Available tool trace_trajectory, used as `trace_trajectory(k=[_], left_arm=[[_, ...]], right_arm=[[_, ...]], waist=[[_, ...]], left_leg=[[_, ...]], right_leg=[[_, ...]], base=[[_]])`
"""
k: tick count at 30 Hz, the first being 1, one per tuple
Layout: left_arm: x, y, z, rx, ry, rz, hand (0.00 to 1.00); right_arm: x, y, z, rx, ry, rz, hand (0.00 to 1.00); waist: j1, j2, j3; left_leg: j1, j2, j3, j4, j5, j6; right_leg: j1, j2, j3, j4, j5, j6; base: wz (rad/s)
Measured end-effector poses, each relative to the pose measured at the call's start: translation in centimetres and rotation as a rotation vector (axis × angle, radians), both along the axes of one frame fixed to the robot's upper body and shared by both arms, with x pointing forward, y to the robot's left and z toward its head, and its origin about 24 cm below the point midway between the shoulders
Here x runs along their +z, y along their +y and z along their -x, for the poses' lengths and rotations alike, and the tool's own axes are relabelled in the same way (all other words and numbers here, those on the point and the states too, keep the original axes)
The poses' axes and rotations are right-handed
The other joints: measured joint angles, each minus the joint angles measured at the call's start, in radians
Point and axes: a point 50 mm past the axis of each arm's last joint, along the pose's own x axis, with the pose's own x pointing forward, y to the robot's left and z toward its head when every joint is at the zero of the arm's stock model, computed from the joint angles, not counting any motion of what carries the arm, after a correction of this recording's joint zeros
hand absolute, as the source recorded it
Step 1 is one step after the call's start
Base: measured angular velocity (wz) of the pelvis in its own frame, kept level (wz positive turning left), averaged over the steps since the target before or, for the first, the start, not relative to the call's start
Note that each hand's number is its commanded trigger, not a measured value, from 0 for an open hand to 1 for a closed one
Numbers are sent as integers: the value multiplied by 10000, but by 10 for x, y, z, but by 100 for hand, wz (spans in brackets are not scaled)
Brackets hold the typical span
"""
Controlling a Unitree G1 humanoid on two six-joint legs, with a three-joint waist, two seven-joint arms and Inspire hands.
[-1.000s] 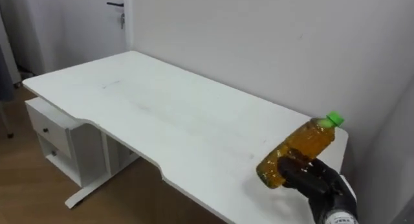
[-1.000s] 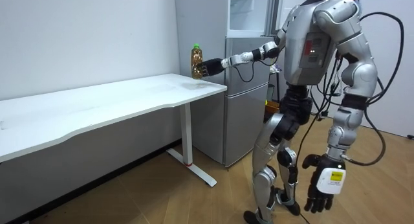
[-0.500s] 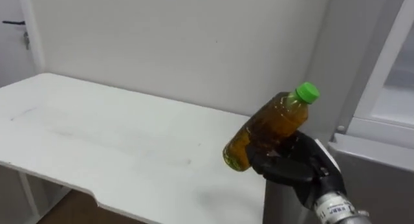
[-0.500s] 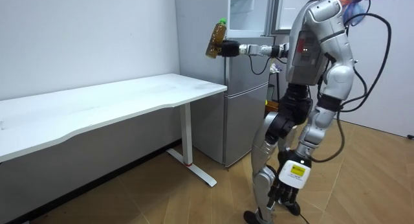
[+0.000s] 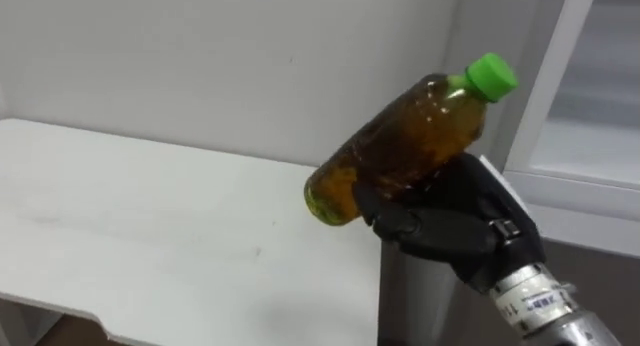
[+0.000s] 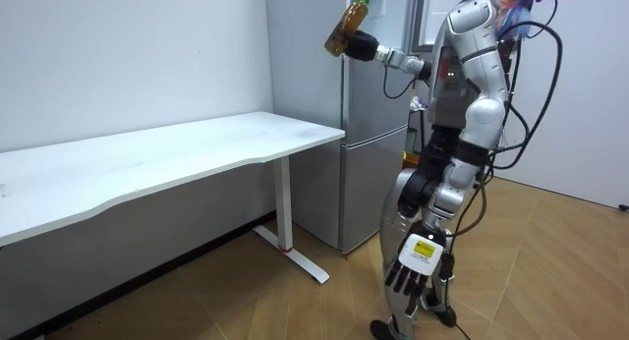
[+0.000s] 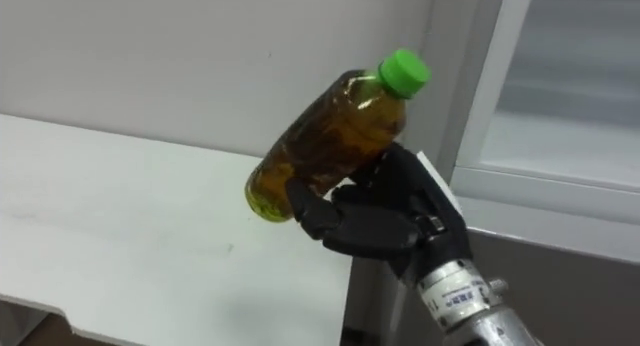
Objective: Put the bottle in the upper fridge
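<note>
amber plastic bottle (image 5: pixel 400 151), green-capped, tilted; black right hand (image 5: pixel 455 226) curled round its smooth cylindrical body.

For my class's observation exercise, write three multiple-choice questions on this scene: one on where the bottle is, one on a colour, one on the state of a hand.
1. Where is the bottle?
A. In a basket.
B. In the right hand, held high.
C. On a chair.

2. What colour is the cap of the bottle?
A. Red.
B. White.
C. Green.

3. How is the left hand?
A. Open, hanging beside the leg.
B. Shut on a cloth.
C. Pressed flat against a door.

Answers:
1 B: the dark fingers curl round the tilted bottle.
2 C: the cap shows bright green above the amber liquid.
3 A: in the room view its fingers point down and hold nothing.
</note>
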Motion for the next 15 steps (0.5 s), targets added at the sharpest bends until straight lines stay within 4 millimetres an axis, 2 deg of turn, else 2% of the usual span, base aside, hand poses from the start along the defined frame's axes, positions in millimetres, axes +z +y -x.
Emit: trace_trajectory(k=[1, 2, 7, 10, 15], left_arm=[[0, 0, 2, 12, 68, -8, 0], [0, 0, 2, 63, 64, -10, 0], [0, 1, 2, 129, 47, -146, 0], [0, 2, 3, 320, 5, -204, 0], [0, -2, 8, 654, 37, -120, 0]], right_arm=[[2, -3, 0, -123, -70, -6, 100], [7, -10, 1, -335, -227, -10, 100], [18, -34, 7, -1143, -721, -55, 100], [15, -47, 17, -1674, -669, -55, 100], [8, -69, 26, -2717, -395, -175, 100]], waist=[[-45, 46, 30], [-102, -16, -12], [-362, -27, -23], [-515, -47, -49], [-697, 2, -32]], left_leg=[[8, 0, 8, -20, -3, 1], [24, 16, 54, -38, -9, 4], [2, 105, 268, -115, -16, -1], [57, 129, 355, -137, -19, -5], [328, 145, 478, -238, -29, -18]], right_leg=[[3, -1, 0, 0, 0, 0], [-14, -3, 9, 4, 0, 1], [-130, 58, 225, 29, 30, -44], [-120, 81, 350, 28, 39, -55], [12, 108, 541, 15, 47, -53]], base=[[-4], [-6], [-13], [-9], [-11]])
